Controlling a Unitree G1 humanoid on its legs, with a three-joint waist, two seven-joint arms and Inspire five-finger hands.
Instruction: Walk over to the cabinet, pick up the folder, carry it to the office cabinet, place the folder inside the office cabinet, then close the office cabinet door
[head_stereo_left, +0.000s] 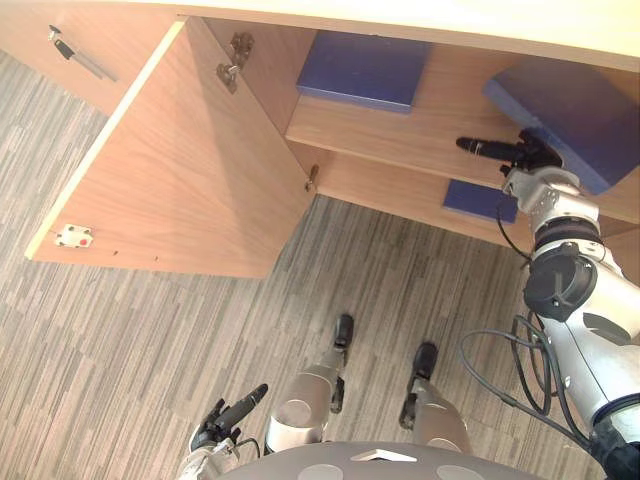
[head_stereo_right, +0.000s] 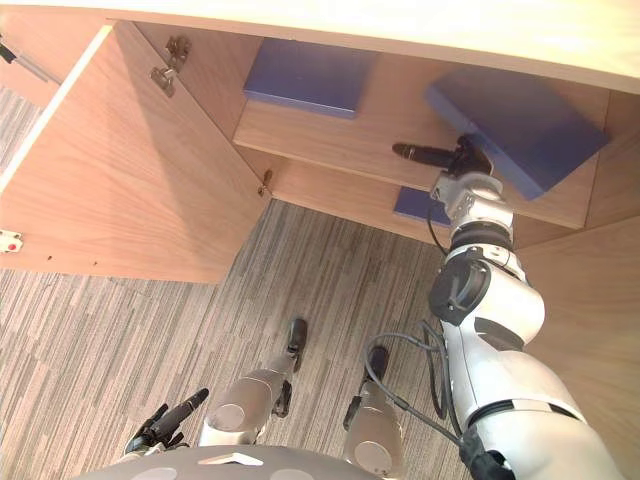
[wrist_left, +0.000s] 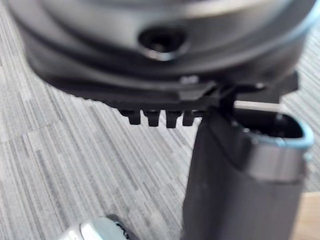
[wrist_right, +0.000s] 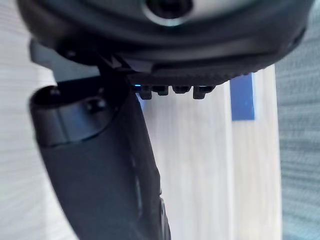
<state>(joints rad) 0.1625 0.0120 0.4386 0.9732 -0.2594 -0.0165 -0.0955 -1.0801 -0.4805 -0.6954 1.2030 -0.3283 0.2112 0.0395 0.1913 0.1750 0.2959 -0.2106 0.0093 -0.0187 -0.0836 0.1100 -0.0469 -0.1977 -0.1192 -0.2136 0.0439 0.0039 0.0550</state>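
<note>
Fingers (wrist_right: 170, 91) of the right hand (head_stereo_left: 522, 155) looked loose and uncurled with nothing in them, thumb jutting leftward, the arm raised into the office cabinet (head_stereo_left: 380, 130) just beside the blue folder (head_stereo_left: 575, 110), which lay askew at the upper shelf's right end, just short of its front edge, while the left hand (head_stereo_left: 225, 422) hung low, fingers relaxed.

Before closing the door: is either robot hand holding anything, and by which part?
Nothing is held: right robot hand open beside the tilted blue folder, left robot hand open, low.
</note>
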